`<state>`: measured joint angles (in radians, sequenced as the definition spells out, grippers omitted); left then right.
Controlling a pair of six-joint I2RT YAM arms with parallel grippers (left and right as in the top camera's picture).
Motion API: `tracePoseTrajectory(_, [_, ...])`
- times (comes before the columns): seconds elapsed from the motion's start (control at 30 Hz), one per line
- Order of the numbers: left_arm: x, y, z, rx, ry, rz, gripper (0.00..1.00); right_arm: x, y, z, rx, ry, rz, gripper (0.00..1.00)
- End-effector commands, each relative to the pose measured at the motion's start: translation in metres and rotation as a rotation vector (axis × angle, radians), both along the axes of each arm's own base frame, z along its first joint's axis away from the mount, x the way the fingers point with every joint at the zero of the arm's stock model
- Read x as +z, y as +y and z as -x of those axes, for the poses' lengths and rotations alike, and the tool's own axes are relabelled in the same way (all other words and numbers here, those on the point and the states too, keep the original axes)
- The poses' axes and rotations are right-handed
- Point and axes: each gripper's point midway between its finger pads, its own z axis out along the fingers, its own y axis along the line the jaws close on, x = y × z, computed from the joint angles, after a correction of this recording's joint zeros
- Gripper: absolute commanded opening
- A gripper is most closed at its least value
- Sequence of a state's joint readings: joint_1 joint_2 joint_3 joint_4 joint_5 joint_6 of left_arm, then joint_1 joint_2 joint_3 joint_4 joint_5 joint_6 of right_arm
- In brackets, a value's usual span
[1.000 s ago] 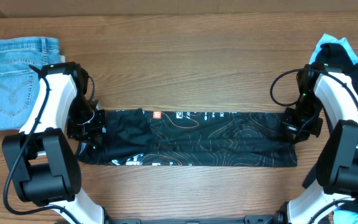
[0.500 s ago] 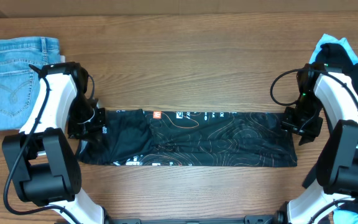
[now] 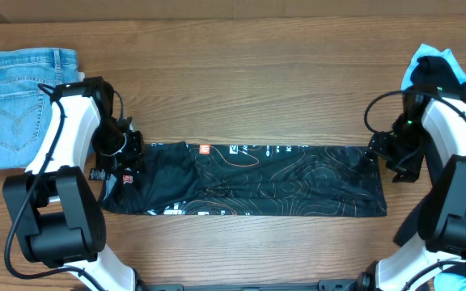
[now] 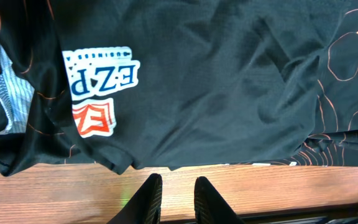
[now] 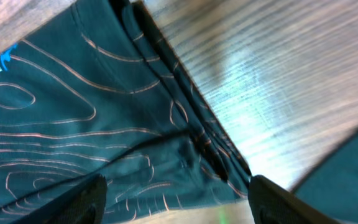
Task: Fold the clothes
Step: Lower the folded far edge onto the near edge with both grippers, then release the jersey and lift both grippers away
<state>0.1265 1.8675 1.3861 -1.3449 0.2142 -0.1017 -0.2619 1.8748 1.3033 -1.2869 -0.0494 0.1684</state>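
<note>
The clothes, a black jersey [image 3: 249,182] with thin orange contour lines, lie folded into a long strip across the table's front middle. My left gripper [image 3: 126,162] hovers over the strip's left end. In the left wrist view its jaws [image 4: 176,180] stand a narrow gap apart over bare wood, holding nothing, just short of the jersey's hem [image 4: 216,81] and a white-orange logo [image 4: 98,93]. My right gripper [image 3: 376,153] is at the strip's right end. It stands wide open [image 5: 178,183] above the jersey's edge [image 5: 73,124], with nothing gripped.
Folded light-blue jeans [image 3: 23,105] lie at the back left. A heap of black and light-blue garments [image 3: 451,73] sits at the back right, beside the right arm. Brown wooden table [image 3: 249,89] stretches behind the strip.
My right gripper has opened, let go of the jersey's right end and drawn slightly back. My left gripper has shifted a little right over the left end, where a small logo now shows.
</note>
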Motion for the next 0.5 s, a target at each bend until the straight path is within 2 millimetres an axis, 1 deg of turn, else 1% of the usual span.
tracePoseTrajectory(0.0, [0.005, -0.004, 0.000, 0.006, -0.021, 0.019, 0.21, -0.011, 0.016, 0.005, 0.065, -0.028, -0.111, 0.78])
tracePoseTrajectory(0.2, [0.005, -0.008, -0.003, -0.009, -0.033, 0.018, 0.22, -0.041, 0.017, 0.008, 0.067, -0.069, -0.101, 0.79])
tracePoseTrajectory(0.3, [0.005, -0.008, -0.003, -0.010, -0.033, 0.018, 0.23, -0.051, 0.025, 0.009, 0.059, -0.095, -0.139, 0.78])
tracePoseTrajectory(0.37, [0.005, -0.008, -0.003, -0.009, -0.034, 0.018, 0.23, -0.055, 0.037, 0.008, 0.068, -0.128, -0.205, 0.72])
tracePoseTrajectory(0.43, [0.004, -0.008, -0.003, -0.009, -0.035, 0.018, 0.23, -0.055, 0.047, 0.004, 0.077, -0.163, -0.266, 0.59])
tracePoseTrajectory(0.47, [0.004, -0.008, -0.003, -0.009, -0.036, 0.018, 0.23, -0.055, 0.050, 0.003, 0.075, -0.172, -0.281, 0.50])
